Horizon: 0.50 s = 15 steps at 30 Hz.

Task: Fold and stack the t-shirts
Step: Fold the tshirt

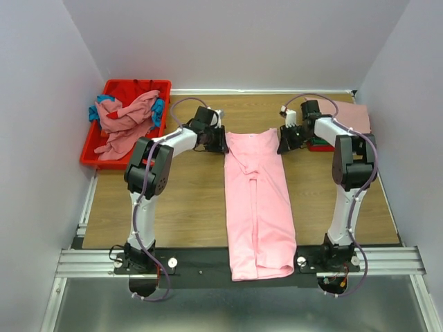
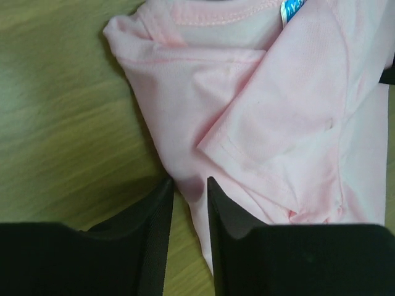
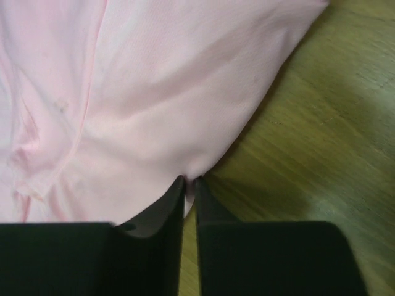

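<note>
A bright pink t-shirt [image 1: 256,200] lies folded into a long strip down the middle of the table, collar at the far end. My left gripper [image 1: 220,142] is at its far left corner. In the left wrist view the shirt's [image 2: 278,111] folded edge runs between the tips of that gripper [image 2: 190,182], which stand a narrow gap apart. My right gripper [image 1: 284,144] is at the far right corner. In the right wrist view this gripper [image 3: 190,180] pinches the edge of the shirt [image 3: 154,92], jaws almost together.
A red bin [image 1: 90,149] at the back left holds a dusty rose shirt [image 1: 128,121] and a teal one [image 1: 93,111]. A folded dusty rose shirt [image 1: 353,114] lies at the back right, with red and green cloth [image 1: 320,145] showing beside it. Walls close in on three sides.
</note>
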{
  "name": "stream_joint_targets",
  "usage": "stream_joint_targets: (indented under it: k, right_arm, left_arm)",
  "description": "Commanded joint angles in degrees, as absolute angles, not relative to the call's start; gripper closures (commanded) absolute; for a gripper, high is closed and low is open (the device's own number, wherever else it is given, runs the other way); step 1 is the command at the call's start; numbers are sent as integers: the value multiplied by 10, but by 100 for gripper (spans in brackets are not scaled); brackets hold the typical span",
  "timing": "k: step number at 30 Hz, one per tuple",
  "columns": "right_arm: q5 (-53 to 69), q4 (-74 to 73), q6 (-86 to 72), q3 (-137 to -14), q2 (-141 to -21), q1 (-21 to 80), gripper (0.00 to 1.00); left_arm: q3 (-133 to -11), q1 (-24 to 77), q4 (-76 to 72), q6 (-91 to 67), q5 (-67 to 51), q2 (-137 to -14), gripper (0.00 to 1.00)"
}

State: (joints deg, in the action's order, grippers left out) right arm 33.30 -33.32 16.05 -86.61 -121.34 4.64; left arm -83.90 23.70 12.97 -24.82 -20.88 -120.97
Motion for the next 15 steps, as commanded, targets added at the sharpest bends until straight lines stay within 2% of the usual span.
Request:
stream_joint_targets:
  k: [1, 2, 4, 12, 14, 15]
  right_arm:
    - [348, -336, 140, -900, -1261, 50, 92]
    - [347, -336, 131, -920, -1266, 50, 100]
    - [341, -334, 123, -943, -1276, 49, 99]
    - [297, -334, 49, -1135, -1380, 50, 100]
    - [283, -334, 38, -1221, -1424, 49, 100]
    - [265, -334, 6, -1365, -1483, 49, 99]
  left_arm:
    - [-897, 236, 172, -231, -241, -1254, 82]
    - [-911, 231, 178, -231, -242, -1263, 92]
    - [-936, 224, 188, -231, -243, -1285, 100]
    - [-1117, 175, 214, -270, -247, -1348, 100]
    - [-1181, 158, 214, -283, -263, -1380, 100]
    - [-1280, 139, 211, -313, -308, -1436, 100]
